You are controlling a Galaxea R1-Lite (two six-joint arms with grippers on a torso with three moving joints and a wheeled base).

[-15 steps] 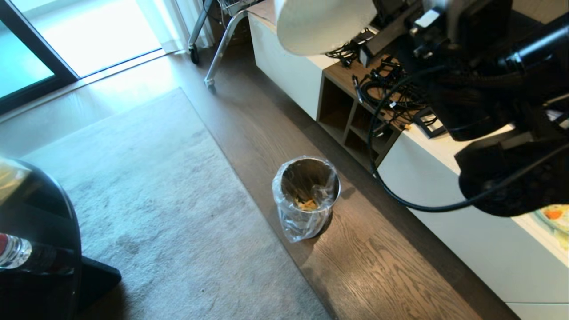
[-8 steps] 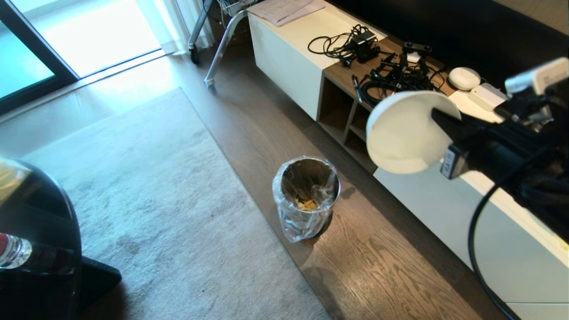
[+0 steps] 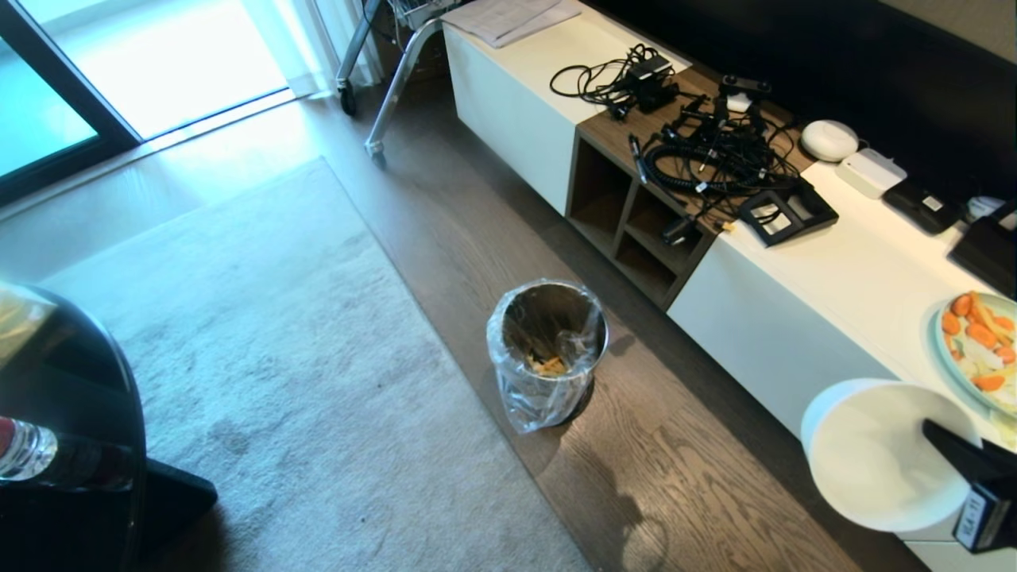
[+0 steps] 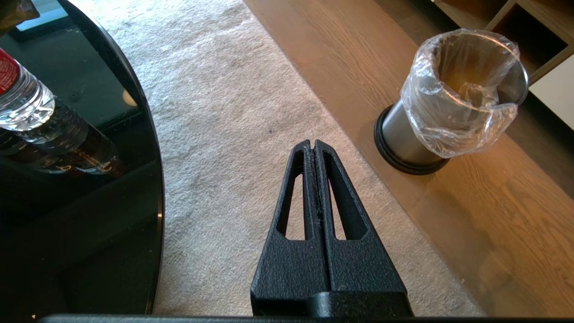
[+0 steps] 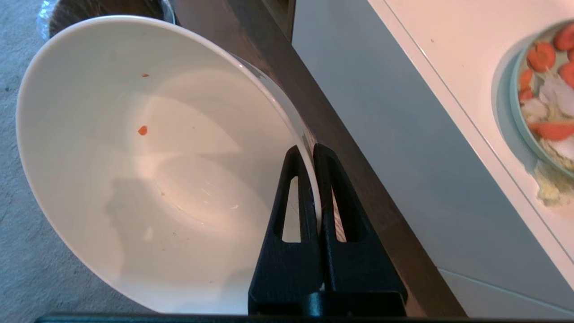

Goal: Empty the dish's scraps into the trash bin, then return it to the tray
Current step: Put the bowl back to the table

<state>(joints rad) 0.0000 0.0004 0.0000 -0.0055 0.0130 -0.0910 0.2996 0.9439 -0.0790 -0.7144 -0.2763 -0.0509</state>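
The dish (image 3: 874, 457) is a deep cream-white bowl hanging at the lower right of the head view, in front of the white cabinet. My right gripper (image 3: 928, 427) is shut on its rim, one finger inside and one outside (image 5: 311, 150). The dish (image 5: 134, 157) is bare inside except for a tiny orange speck (image 5: 142, 130). The trash bin (image 3: 548, 349) stands on the wood floor to the dish's left, with scraps (image 3: 548, 365) at its bottom. My left gripper (image 4: 313, 143) is shut on nothing, parked over the carpet near the trash bin (image 4: 453, 103). The tray is out of view.
A pale-blue plate (image 3: 981, 342) of carrot slices sits on the white cabinet (image 3: 834, 278) just behind the dish. Tangled cables (image 3: 715, 151) lie further along it. A black glass table (image 3: 71, 413) with a bottle (image 3: 24, 449) stands at the left, beside the carpet (image 3: 262, 357).
My right arm has swung the dish from the top of the head view down to the lower right, beside the cabinet. The bin and the left arm have not moved.
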